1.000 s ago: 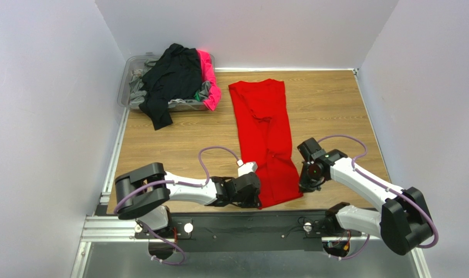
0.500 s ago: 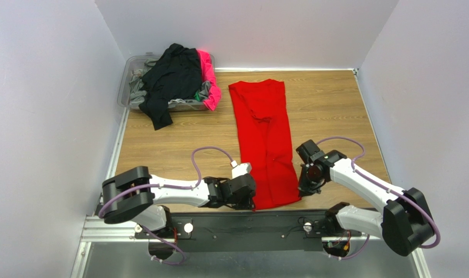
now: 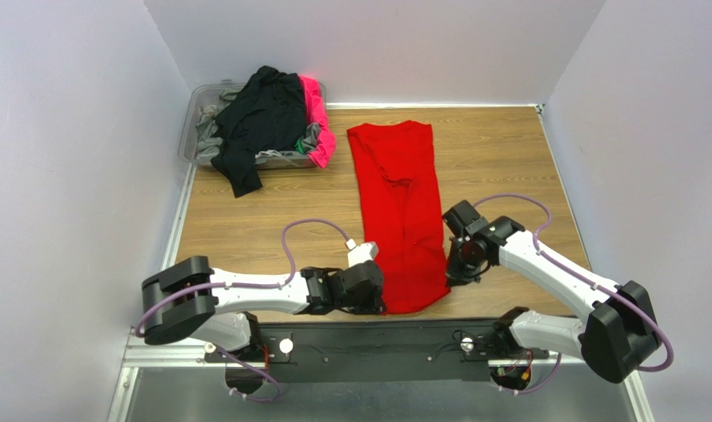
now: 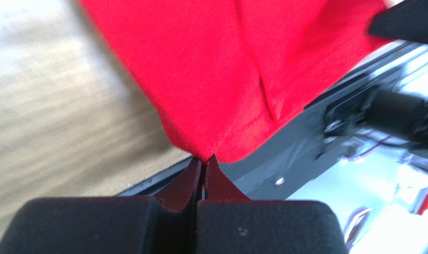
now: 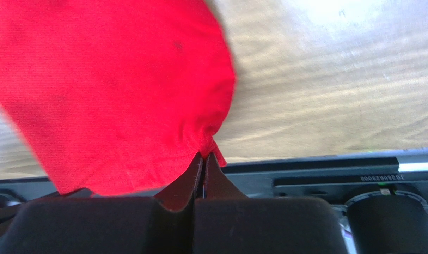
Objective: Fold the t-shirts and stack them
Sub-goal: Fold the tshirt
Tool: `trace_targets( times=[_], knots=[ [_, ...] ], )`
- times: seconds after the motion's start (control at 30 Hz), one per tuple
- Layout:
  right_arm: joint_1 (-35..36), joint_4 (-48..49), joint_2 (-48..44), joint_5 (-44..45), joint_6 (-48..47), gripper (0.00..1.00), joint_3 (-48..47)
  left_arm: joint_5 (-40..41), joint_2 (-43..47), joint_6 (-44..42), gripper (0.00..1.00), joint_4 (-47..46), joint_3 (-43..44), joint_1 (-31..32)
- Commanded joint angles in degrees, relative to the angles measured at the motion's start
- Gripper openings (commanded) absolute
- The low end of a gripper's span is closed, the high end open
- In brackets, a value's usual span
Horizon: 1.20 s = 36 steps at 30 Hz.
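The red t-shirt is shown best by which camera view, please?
The top external view shows nearly the whole red t-shirt stretched along the table. The wrist views show only near corners, pinched by the left tool and right tool.

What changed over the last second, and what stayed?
The right pincer finished closing on the red t-shirt's near right corner and edged left and forward. The left pincer, shut on the near left corner, drew left as its elbow swung outward. The shirt's near end shifted left with them. Its far end and the bin of other shirts stayed put.
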<state>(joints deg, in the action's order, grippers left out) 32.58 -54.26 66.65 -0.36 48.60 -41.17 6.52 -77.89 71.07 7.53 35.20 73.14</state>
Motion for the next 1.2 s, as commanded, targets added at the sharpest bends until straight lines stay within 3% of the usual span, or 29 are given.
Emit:
trace_targets(
  times=[0.0,0.23,0.8,1.17],
  knots=[
    [0.5,-1.3,1.7,3.9,1.6,0.01,-5.1,3.8,5.5,-2.9,0.0,-0.8,0.8,-3.4],
    [0.4,-1.2,6.6,9.3,2.5,0.01,-12.9,-0.7,7.9,-11.5,0.0,-6.2,1.0,-13.6],
    [-0.8,-0.8,31.6,20.8,-4.5,0.01,-36.6,-13.4,-10.3,-31.2,0.0,-6.9,17.2,-33.1],
    [-6.6,-0.3,45.2,19.4,-9.7,0.01,-51.8,-19.8,-21.8,-37.5,0.0,-6.2,27.8,-40.6]
  ],
)
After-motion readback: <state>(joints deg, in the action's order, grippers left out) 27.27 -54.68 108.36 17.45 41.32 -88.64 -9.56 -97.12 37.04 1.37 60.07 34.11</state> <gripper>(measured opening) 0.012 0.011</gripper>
